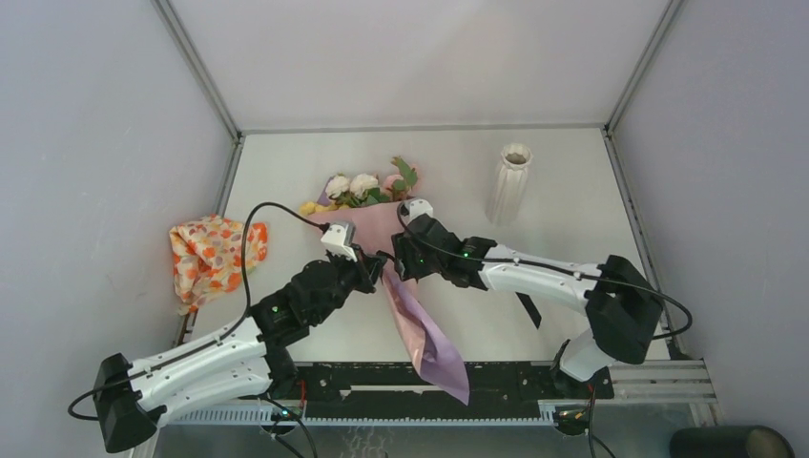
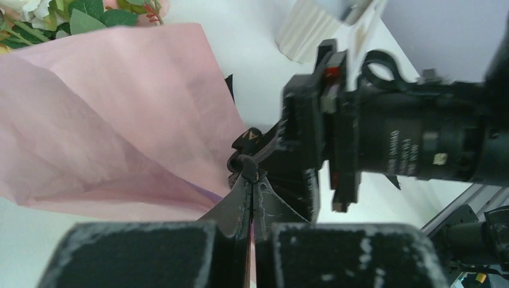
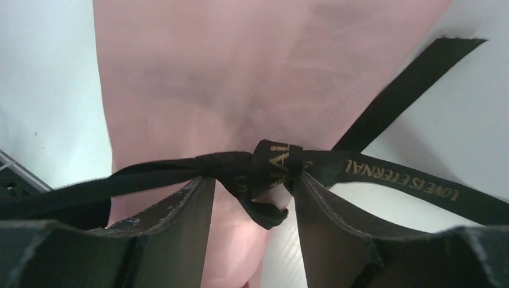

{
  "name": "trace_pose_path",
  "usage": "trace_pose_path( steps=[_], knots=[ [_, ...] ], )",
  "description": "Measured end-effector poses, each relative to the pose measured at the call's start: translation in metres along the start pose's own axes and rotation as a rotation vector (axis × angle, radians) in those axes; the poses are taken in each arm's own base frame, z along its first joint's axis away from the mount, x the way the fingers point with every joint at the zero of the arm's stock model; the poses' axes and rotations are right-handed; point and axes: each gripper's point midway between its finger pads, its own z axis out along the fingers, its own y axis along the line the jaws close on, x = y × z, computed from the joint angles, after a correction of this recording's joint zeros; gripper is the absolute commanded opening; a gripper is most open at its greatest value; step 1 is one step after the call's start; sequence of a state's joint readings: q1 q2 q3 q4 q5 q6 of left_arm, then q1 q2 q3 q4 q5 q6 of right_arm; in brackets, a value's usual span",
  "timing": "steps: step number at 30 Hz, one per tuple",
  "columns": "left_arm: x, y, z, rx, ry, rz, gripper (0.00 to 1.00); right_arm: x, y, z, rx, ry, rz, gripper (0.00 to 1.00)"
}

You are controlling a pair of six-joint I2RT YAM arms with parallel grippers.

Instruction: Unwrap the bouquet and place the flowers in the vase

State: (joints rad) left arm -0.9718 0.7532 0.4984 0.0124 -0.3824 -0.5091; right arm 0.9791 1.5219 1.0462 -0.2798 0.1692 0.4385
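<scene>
pink paper bouquet [image 3: 240, 72]; knotted black ribbon [image 3: 273, 165]

vase [image 2: 306, 36]: blurred, cropped at top | ribbon [image 3: 396, 180]: 2 tails off-frame | stems: hidden in paper [image 2: 120, 108]

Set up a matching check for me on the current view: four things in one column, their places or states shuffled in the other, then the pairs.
Things:
1. vase
2. orange cloth
3. ribbon
4. left gripper

Places or states:
A. crumpled at the left edge of the table
B. jaws shut, pinching what looks like a ribbon end
C. upright at the far right, nothing in its mouth
D. knotted around the pink paper, the knot between the open jaws of the right gripper

Pairs: 1-C, 2-A, 3-D, 4-B
</scene>
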Motion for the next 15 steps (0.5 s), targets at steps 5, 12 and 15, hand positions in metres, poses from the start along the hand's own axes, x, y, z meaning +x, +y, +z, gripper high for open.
trace_pose_path(
  steps=[5, 12, 15],
  knots=[
    [0.004, 0.002, 0.002, -0.01, 0.013, 0.007, 0.0, 0.016, 0.011, 0.021, 0.004, 0.05, -0.015, 0.59],
    [0.003, 0.012, -0.001, -0.06, 0.005, 0.008, 0.0, 0.011, 0.011, 0.031, 0.04, 0.043, 0.004, 0.6],
    [-0.006, 0.025, -0.01, -0.119, -0.031, -0.012, 0.01, 0.007, -0.001, 0.031, 0.09, 0.034, 0.022, 0.6]
  ],
)
